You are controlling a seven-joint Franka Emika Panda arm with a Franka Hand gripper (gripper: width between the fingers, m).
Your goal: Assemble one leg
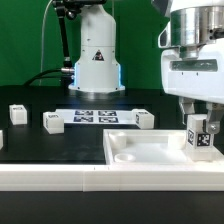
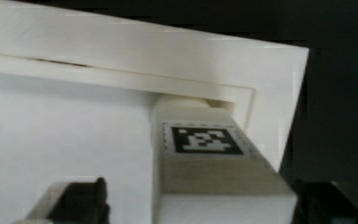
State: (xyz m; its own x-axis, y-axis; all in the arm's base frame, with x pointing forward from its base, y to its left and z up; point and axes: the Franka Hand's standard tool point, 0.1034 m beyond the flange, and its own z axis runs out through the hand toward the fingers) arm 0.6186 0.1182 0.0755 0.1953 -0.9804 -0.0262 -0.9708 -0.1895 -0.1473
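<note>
While jaws point(image 1: 199, 136) clamp it, leg point(image 1: 199, 139) upright, long axis vertical, standing at white panel point(image 1: 140, 152) corner, tag facing camera

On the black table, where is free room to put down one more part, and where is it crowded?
Free: the dark strip between the marker board and the white panel, and the table in front of the loose legs. Crowded: the panel's corner on the exterior view's right, where the gripper holds the leg.
</note>
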